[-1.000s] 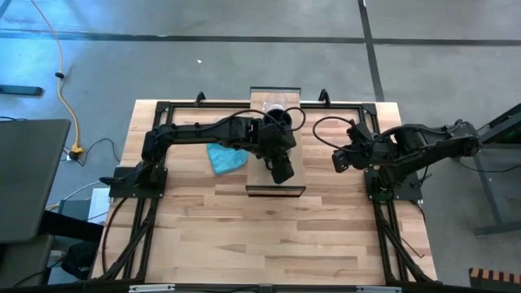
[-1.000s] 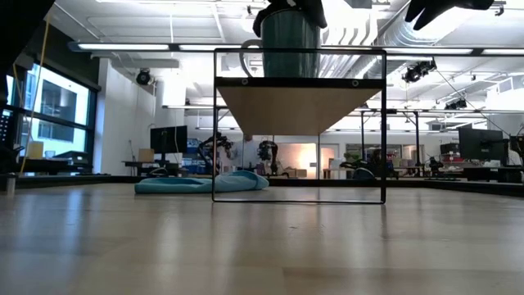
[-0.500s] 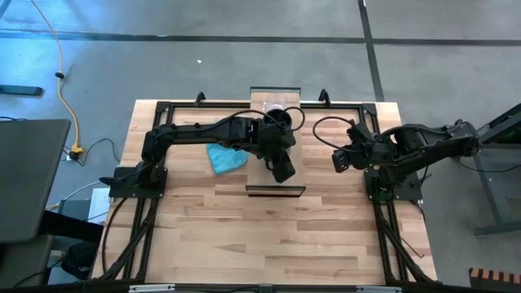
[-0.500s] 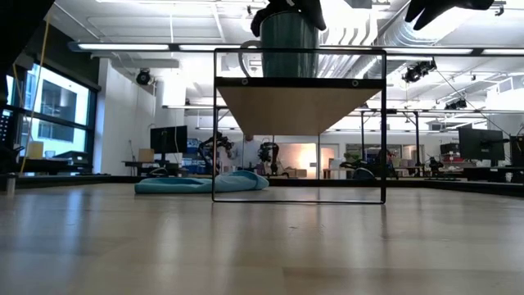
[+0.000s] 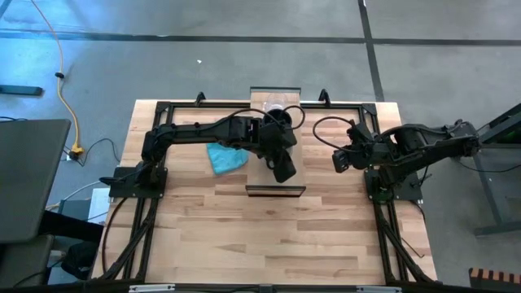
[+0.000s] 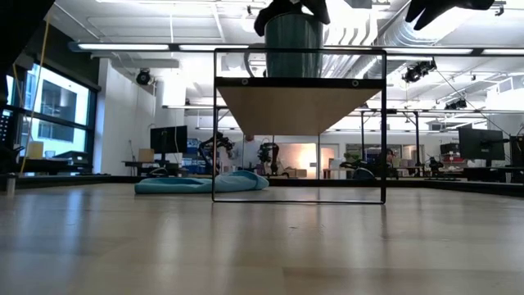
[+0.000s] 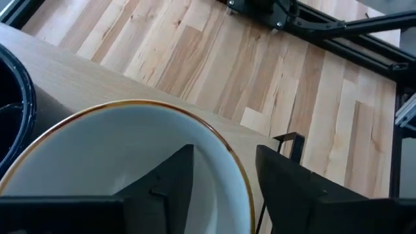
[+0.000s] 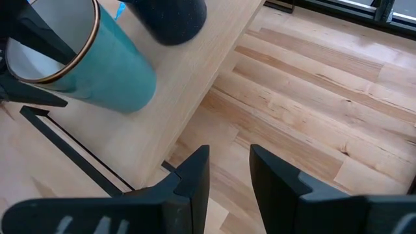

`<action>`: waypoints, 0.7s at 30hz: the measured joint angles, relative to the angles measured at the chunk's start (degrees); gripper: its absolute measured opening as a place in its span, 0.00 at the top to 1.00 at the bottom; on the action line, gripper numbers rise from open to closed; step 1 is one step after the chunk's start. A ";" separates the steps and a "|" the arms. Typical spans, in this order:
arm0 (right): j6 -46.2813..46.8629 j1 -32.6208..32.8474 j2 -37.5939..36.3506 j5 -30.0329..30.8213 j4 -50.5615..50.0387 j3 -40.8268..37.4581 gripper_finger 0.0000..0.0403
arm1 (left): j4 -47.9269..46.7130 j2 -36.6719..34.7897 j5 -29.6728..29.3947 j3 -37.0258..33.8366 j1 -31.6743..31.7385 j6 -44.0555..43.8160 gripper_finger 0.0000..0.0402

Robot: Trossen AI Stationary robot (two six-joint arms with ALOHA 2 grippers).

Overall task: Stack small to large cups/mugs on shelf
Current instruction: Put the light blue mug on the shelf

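Observation:
A teal mug (image 8: 114, 75) with a white inside and a brown rim stands upright on the light-wood shelf (image 5: 295, 181), toward its near end. My left gripper (image 7: 224, 159) hangs over the mug, open, with one finger inside and the other outside the rim. A black mug (image 8: 172, 19) stands on the shelf just behind it, and its rim (image 7: 16, 97) shows in the left wrist view. In the high view my left arm hides the teal mug. My right gripper (image 8: 229, 156) waits open and holding nothing, off the shelf's right side (image 5: 336, 159). My left gripper comes slanting down from above. One finger (image 7: 172, 179) is inside the teal mug and the other (image 7: 286, 185) is outside, with the rim (image 7: 239, 172) between them. I cannot tell whether either finger touches the wall. The mug's base rests on the shelf (image 6: 291, 75).
A crumpled teal cloth (image 5: 225, 157) lies on the table left of the shelf. The shelf stands on a thin black frame (image 6: 383, 131) with open space beneath it. Bare wooden tabletop (image 5: 269, 236) stretches toward the near edge.

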 joint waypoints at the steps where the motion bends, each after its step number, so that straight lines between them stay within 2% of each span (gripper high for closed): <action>1: 0.01 0.00 0.00 0.00 0.01 0.00 0.75 | 0.00 0.00 -0.22 0.00 0.08 -0.43 0.60; 4: 0.00 0.00 0.00 0.02 -0.10 0.00 0.75 | 0.00 0.00 -0.85 0.00 0.08 -1.75 0.56; 8: 0.00 0.00 0.00 0.04 -0.56 0.00 0.75 | 0.07 0.00 -3.02 0.00 0.09 -3.45 0.57; 21: -0.20 0.02 -0.02 0.15 -0.92 0.00 0.75 | 1.38 0.00 -3.90 0.00 0.74 -5.01 0.75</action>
